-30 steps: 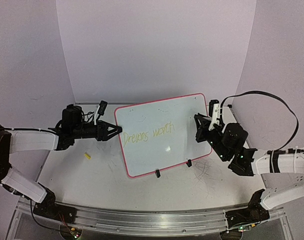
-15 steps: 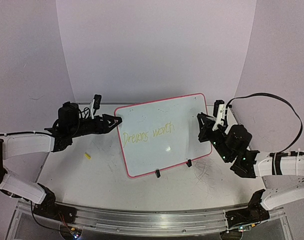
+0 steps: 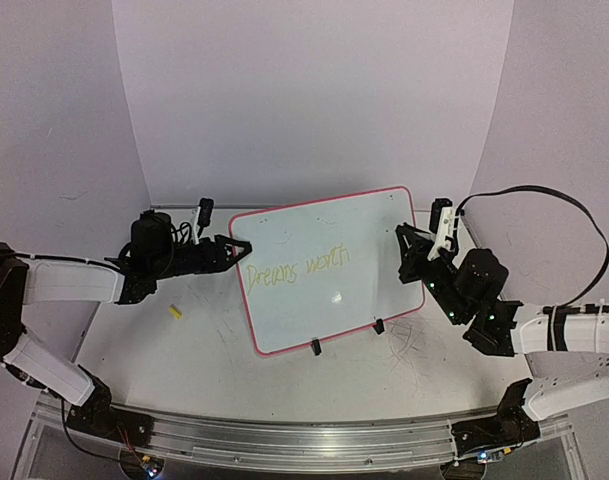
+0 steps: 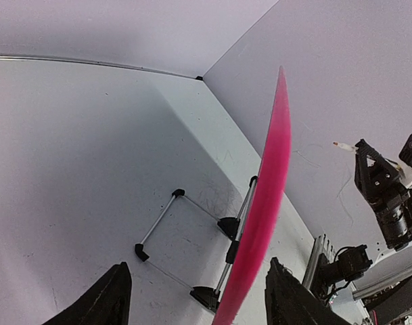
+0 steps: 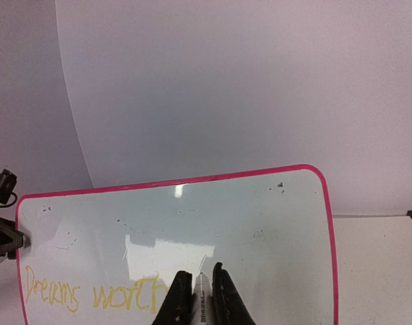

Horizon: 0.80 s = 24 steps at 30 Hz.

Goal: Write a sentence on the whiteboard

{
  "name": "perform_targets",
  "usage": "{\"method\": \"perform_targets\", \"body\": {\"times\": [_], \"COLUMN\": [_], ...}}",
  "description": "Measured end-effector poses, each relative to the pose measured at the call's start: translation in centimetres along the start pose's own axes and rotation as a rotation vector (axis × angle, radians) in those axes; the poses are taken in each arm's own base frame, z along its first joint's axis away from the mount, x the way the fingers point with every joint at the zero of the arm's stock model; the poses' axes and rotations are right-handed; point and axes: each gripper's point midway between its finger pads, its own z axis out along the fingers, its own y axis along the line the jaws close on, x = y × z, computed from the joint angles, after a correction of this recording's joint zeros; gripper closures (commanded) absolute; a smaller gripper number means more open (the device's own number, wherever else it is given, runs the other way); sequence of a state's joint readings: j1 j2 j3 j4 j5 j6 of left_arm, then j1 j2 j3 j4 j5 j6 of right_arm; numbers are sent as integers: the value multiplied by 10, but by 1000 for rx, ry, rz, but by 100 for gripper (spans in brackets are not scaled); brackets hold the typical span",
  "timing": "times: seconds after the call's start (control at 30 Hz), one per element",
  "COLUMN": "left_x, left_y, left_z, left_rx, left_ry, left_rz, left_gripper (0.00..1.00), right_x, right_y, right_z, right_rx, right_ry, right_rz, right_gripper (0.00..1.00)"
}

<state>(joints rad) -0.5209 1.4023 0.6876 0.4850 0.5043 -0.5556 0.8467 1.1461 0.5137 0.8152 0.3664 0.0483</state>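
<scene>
The whiteboard [image 3: 324, 270] is standing tilted on the desk [image 3: 204, 350], its long axis running left to right, with the sentence [image 3: 294, 268] following it. The left end effector [image 3: 236, 250] is gaping astride its left edge, and the right end effector [image 5: 200, 288] is clamping a marker [image 5: 203, 308].

Top overhead from behind; left wrist sees whiteboard [image 4: 273, 149] edge-on, right wrist face-on

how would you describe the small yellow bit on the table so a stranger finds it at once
Find the pink-rimmed whiteboard standing in the middle of the white table. To its left, just below the left end effector in the top view, a small yellow piece lies on the tabletop. It is the only loose object there, solid yellow, unlike the thin yellow writing on the board.
</scene>
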Motion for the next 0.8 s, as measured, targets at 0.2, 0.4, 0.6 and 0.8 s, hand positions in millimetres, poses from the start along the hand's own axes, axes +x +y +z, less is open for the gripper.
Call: {"method": "perform_targets", "body": {"times": [0.2,0.4,0.6,0.8], "left_x": [4,3,1,4], "left_y": [2,-4,-9,-10], "left_z": [6,8,9,11], "left_rx": [22,62,92,110], "left_ry": [9,4,-3,5], "left_rz": [5,24,58,82], "left_gripper": [48,64,78,87], "right_x": [0,5,6,7], "right_y": [1,3,4,5], "right_z": [0,1,2,2], "right_rx": [-7,-17,-23,-28], "right_ry": [1,12,16,17], "right_rz": [-5,-13,-20,-23], "right_gripper": [100,100,100,100]}}
